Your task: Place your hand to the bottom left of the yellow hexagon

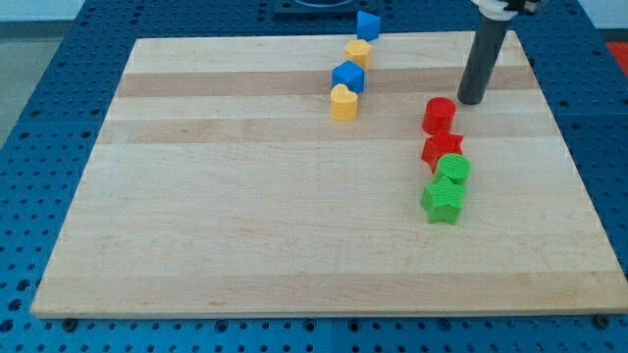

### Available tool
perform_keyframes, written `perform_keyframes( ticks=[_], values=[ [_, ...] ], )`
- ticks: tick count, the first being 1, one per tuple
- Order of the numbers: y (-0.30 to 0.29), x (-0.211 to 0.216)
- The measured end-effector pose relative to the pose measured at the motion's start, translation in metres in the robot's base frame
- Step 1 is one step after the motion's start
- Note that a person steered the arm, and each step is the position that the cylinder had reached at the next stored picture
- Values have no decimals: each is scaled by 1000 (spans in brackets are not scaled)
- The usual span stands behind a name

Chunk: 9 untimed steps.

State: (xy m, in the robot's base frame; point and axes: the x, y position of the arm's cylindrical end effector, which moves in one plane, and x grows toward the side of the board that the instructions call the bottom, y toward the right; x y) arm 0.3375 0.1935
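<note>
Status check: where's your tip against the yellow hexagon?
My tip upper right, beside red cylinder. Yellow hexagon far left of it. Blue cube sits at its bottom left.

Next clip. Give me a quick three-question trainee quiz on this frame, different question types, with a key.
1. True or false: my tip touches the yellow hexagon.
2. Which block is nearest my tip? A) red cylinder B) green star C) yellow heart
3. Fill in: the blue cube lies between the yellow hexagon and the yellow ____.

Key: 1 false, my tip stands apart, toward the view's right; 2 A; 3 heart.
</note>
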Motion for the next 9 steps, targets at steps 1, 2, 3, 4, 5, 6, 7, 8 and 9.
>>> perform_keyframes(
  ticks=[1, 2, 3, 4, 5, 6, 7, 8, 9],
  values=[
    [0, 0],
    [-2, -1],
    [-14, -72],
    [-53, -116],
    [-81, -146],
    [-118, -123],
    [-165, -95],
    [-221, -95],
    [-247, -86]
  ],
)
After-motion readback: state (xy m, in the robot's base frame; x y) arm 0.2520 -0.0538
